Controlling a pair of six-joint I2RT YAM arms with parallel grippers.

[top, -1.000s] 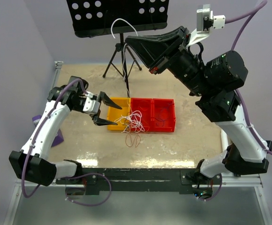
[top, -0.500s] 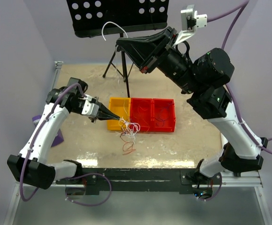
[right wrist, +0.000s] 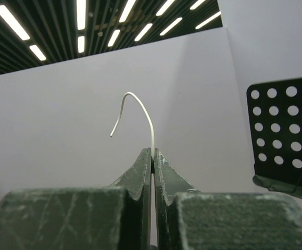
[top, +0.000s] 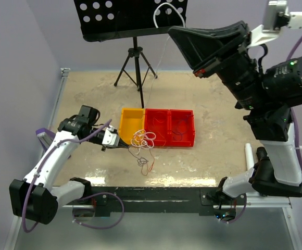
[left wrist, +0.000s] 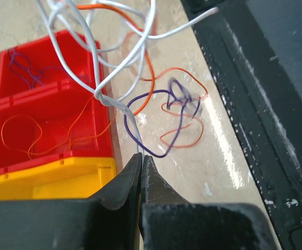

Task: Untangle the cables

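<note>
Left gripper (left wrist: 141,155) pinches tight on a strand of the cables (top: 143,140), the tangle sitting at the front edge of the bins (top: 182,141). Right gripper (right wrist: 152,152), high above the table (top: 218,156), clamps shut on a white wire (right wrist: 140,107).

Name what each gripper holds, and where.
Left gripper pinches a strand at the tangle's near edge; right gripper pinches a white cable near its free end.
</note>
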